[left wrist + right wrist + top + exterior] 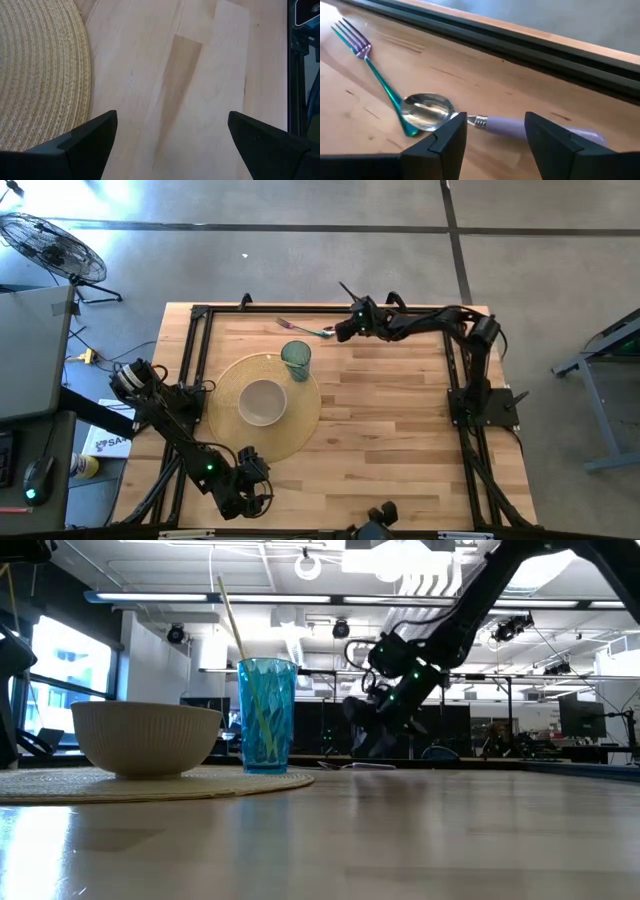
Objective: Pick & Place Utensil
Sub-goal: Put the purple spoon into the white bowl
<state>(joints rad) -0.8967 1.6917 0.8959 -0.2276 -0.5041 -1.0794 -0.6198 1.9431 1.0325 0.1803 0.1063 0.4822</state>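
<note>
Right hand (495, 131) spread open astride the spoon (485, 117) beside the table's far rail (520, 37).

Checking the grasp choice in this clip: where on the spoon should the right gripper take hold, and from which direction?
Probably on the lavender handle, not the bowl. The spoon lies flat on the table, its bowl overlapping the fork, so come from above with the open right gripper straddling the handle crosswise.

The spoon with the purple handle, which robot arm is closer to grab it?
The right arm. Its open tool straddles the spoon beside the fork. The left tool waits at the opposite table edge.
</note>
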